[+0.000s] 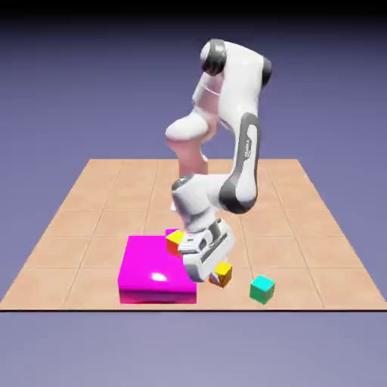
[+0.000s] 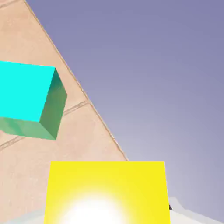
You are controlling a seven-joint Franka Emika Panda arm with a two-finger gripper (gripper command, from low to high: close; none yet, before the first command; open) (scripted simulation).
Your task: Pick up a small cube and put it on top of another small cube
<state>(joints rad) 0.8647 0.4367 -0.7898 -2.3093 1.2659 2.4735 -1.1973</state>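
Exterior view, left to right: magenta block (image 1: 158,278) sits flat on the tiled surface (image 1: 91,204) near the front edge; at its back right corner a yellow-topped cube (image 1: 175,241) with an orange face, partly hidden behind the arm (image 1: 227,162); gripper (image 1: 214,266) tilted low just right of the block, fingers at the small cube (image 1: 222,273) (yellow top, orange sides), which is held clear of the surface; teal cube (image 1: 262,289) a little further right, apart from everything else. Hand view: teal cube (image 2: 28,98) upper left on the tiles, and the small cube's yellow face (image 2: 107,190) fills the bottom middle, large, right where the fingers would show, hiding them. Fingers read as fully drawn in, clamped on the small cube. Progress, judged: grasp appears made, so the pick-up step is past its start; the cube is already lifted. Left to do: carry the cube over another small cube, lower it square on top, let go. Teal cube is the nearest clear target; the other yellow one sits on top of the block and under the arm, looks harder to reach
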